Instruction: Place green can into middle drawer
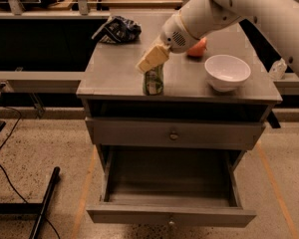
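Observation:
The green can [153, 81] stands upright on the grey cabinet top [114, 76], near its front edge and left of centre. My gripper [151, 59], cream-coloured at the end of the white arm, hangs just over the can's top and hides it, reaching in from the upper right. The middle drawer [169, 216] is pulled out wide open below the can, and its inside looks empty.
The drawer above [174, 134] is closed, with a round knob. A white bowl [227, 72] sits at the right of the top, an orange-red fruit [197, 48] behind it, and a dark bag [117, 30] at the back left. A black bar [45, 198] and cable lie on the floor at left.

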